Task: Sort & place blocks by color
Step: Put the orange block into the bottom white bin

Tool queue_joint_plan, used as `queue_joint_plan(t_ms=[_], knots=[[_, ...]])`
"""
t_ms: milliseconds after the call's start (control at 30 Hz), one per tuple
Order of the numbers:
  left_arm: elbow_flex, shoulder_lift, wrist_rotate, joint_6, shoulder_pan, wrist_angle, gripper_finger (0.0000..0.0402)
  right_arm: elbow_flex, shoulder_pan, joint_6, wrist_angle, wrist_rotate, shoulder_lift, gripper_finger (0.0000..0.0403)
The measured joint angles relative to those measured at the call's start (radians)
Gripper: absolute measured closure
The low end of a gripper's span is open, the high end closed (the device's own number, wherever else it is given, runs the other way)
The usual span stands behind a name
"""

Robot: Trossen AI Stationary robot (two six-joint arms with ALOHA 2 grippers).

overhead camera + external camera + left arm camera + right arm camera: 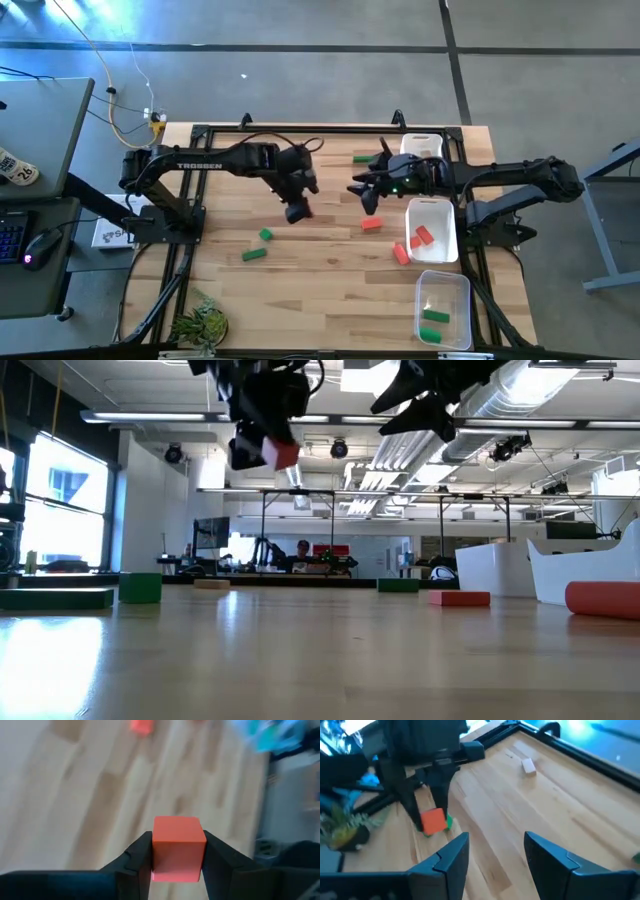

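Your inventory, largest first:

Table (330, 270): light wood planks, both arms above its middle.

White tray (441, 212): right side, holding two red blocks (421, 237).

Clear tray (455, 290): nearer the front, holding green blocks (434, 316).

Left gripper (300, 211): raised over mid-table, fingers clamped on a red cube (178, 848).

Right gripper (494, 851): raised beside the white tray, jaws spread, nothing between them.

Loose blocks on your table: two green ones (259, 245) at left, a red bar (372, 224) in the middle, a green bar (361, 158) at the back.
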Motion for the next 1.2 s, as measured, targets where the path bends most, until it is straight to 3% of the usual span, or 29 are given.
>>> queue_joint_plan(t_ms=[333,567,700,1200], knots=[[0.0,0.0,0.226,-0.206,0.018,0.264,0.0293,0.0,0.077,-0.322,0.05,-0.003,0.0,0.0226],[0.0,0.0,0.303,-0.331,0.065,0.396,0.0293,0.0,0.127,-0.503,0.17,0.014,-0.001,0.0226],[0.0,0.0,0.352,-0.404,0.091,0.47,0.0291,0.0,0.14,-0.534,0.213,0.082,-0.001,0.0226],[0.0,0.0,0.379,-0.579,0.133,0.664,0.0293,0.0,0.142,-0.542,0.248,0.083,-0.002,0.0226]])
